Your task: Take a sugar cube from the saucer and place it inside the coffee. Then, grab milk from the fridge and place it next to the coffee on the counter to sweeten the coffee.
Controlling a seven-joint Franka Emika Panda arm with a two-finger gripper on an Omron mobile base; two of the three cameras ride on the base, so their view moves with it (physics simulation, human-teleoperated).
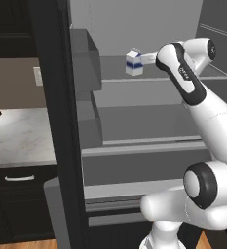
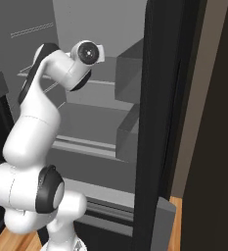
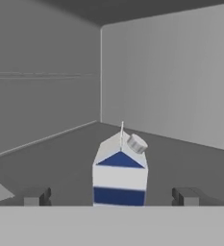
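Open fridge [image 1: 134, 112], arm reaching in at upper shelf [image 1: 212, 77]. Milk [image 3: 119, 173] upright mid-shelf, well clear of walls, long axis vertical, gable ridge pointing toward camera, cap on right slope. Gripper [image 3: 111, 196] fully open, empty, fingertips [image 3: 35, 196] still short of carton, likely lined up for side grasp.

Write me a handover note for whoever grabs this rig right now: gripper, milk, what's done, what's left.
Gripper: open, nothing held, finger tips still short of the milk, not closed on it.
Milk: upright on an upper shelf of the open fridge, cap on the right slope.
Done: arm reached into the fridge.
Left: close on the carton, lift it out, set it on the counter beside the coffee. Sugar step can't be confirmed from here.
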